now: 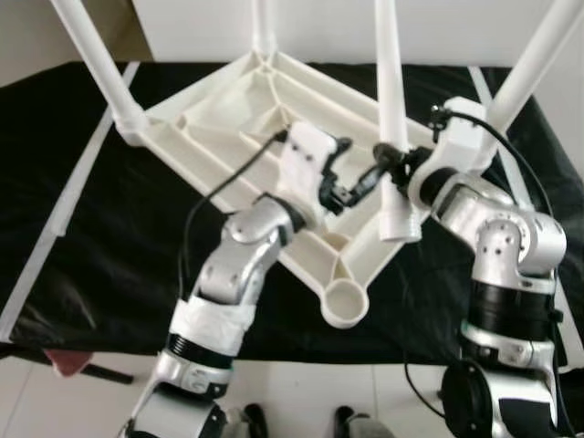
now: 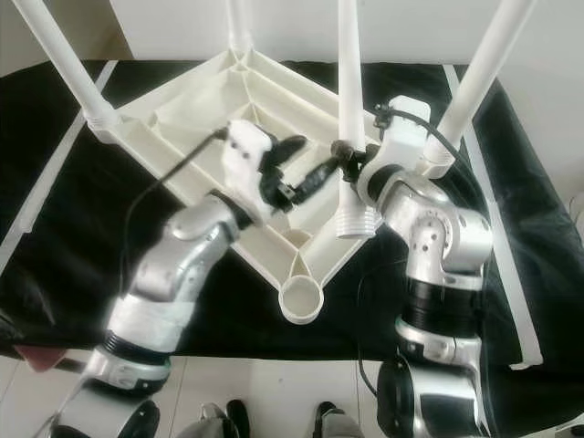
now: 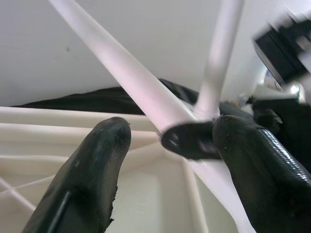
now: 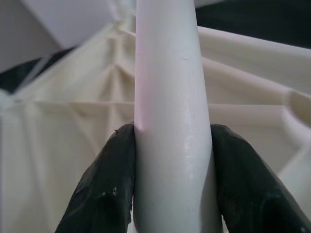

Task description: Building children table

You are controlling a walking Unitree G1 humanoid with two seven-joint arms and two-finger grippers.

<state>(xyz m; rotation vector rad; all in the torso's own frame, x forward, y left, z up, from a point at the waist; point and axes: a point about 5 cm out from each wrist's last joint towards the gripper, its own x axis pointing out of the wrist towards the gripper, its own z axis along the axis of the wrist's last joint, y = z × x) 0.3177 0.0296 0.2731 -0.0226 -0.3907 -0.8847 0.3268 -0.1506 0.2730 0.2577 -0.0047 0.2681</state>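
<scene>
White table leg (image 4: 170, 121) is squeezed between the 2 fingers of the right gripper (image 1: 388, 169), just above the upside-down tabletop (image 1: 237, 119), while the left gripper (image 1: 345, 187) is held wide beside it.

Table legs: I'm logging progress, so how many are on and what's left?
Three legs stand in the upturned tabletop. The right gripper holds the fourth leg, its base off the socket. The near corner socket is empty; the left gripper is open beside the leg.

Tops of the four white legs (image 1: 394, 91) beyond the upper picture edge.
</scene>
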